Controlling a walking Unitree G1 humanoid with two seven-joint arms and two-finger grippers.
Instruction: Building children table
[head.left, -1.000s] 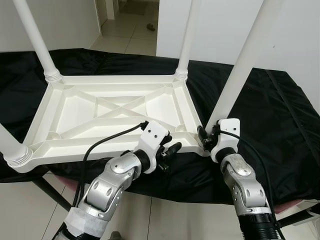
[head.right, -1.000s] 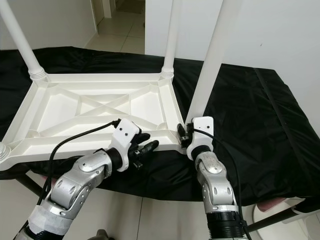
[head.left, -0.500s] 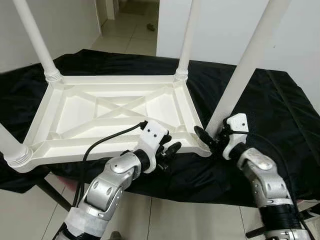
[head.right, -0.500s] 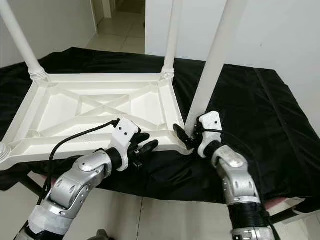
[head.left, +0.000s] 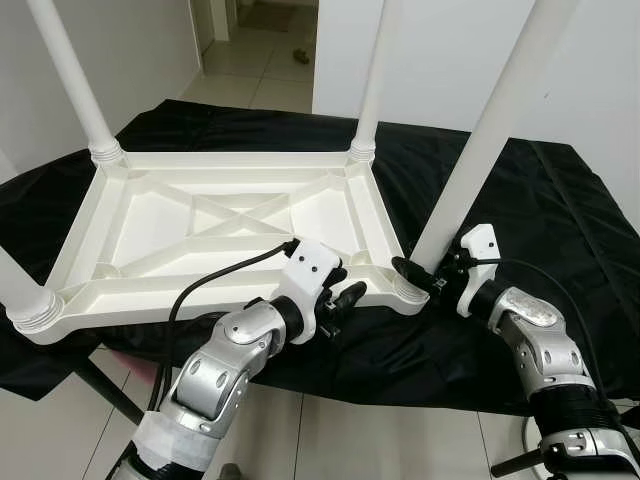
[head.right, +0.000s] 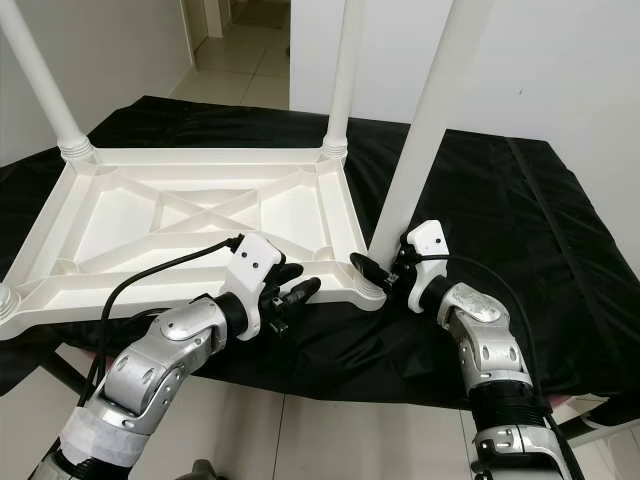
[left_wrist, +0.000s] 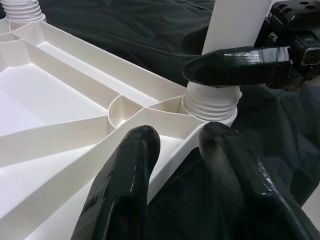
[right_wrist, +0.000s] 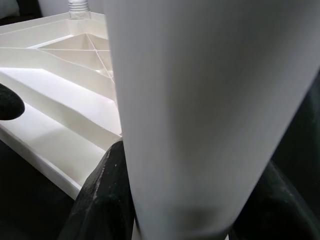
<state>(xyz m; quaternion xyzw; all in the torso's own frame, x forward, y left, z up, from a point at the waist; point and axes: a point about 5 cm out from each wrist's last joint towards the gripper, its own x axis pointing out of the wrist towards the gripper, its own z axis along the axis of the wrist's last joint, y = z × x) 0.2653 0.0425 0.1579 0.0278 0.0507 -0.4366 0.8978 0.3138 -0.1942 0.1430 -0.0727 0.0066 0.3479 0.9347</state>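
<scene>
White plastic tabletop (head.left: 215, 225) lies upside down on a black-draped worktop (head.left: 560, 230), ribs up, with legs standing from its corners. The coming move turns on the near right leg (head.left: 470, 170): it rises upright, long axis vertical, from the threaded socket (left_wrist: 210, 102) at the tabletop's near right corner, and the right tool (head.left: 425, 275) is the nearer one, reaching in from the right at the leg's foot. Its fingers (left_wrist: 235, 65) straddle the leg just above the socket, one on each side and pressed to the white tube, so I judge it clamped on the leg, likely to twist it home. The left tool (head.left: 335, 305) sits at the tabletop's near edge just left of that corner, its fingers (left_wrist: 125, 185) a little apart astride the rim, steadying the tabletop.
</scene>
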